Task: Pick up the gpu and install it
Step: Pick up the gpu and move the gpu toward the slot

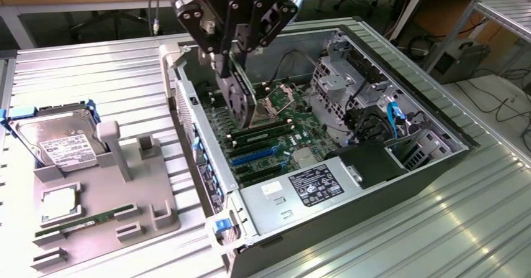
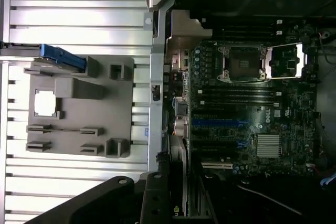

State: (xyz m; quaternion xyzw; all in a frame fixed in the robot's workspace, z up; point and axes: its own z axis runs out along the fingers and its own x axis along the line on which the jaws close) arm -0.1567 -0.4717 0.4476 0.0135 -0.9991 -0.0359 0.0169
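Ribbed metal table carries an open case lying on its side, with a grey tray beside it on the exterior view's left, holding a hard drive. Inside the case lies the motherboard. Above it, the gripper has its jaws partly closed, clamped on the top edge of the gpu, which hangs upright low over the board; contact with a slot cannot be told.
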